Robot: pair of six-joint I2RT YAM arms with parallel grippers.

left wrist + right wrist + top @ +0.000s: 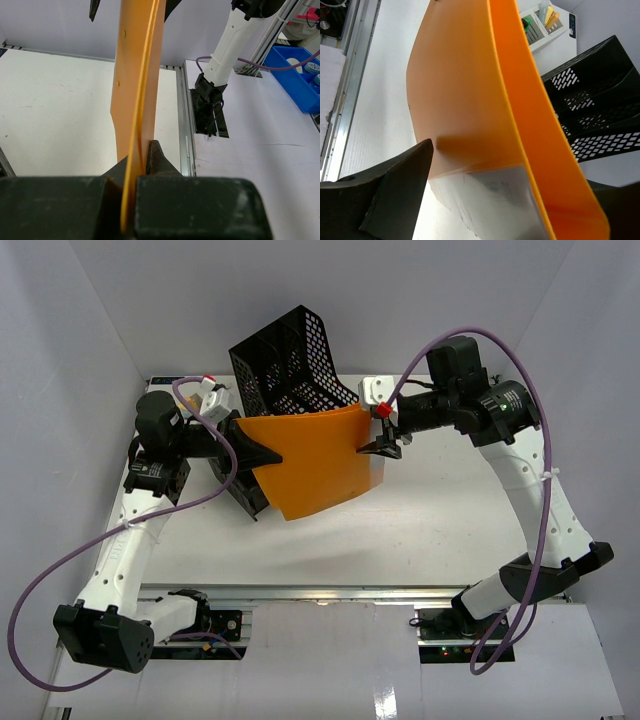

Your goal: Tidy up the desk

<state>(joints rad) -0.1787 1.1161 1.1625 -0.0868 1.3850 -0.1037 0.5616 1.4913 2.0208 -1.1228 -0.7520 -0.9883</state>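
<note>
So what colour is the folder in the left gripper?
The folder is orange, clearest from the top camera.

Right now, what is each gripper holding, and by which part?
Left gripper is shut on the orange folder by its left edge. Right gripper straddles its right edge, jaws apparently open.

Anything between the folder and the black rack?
Nothing visible. The folder, clamped by the left gripper with the right gripper open astride its other edge, is held directly in front of the rack.

An orange folder (470,100) stands between the spread jaws, a black mesh rack (600,115) beyond it.
</note>
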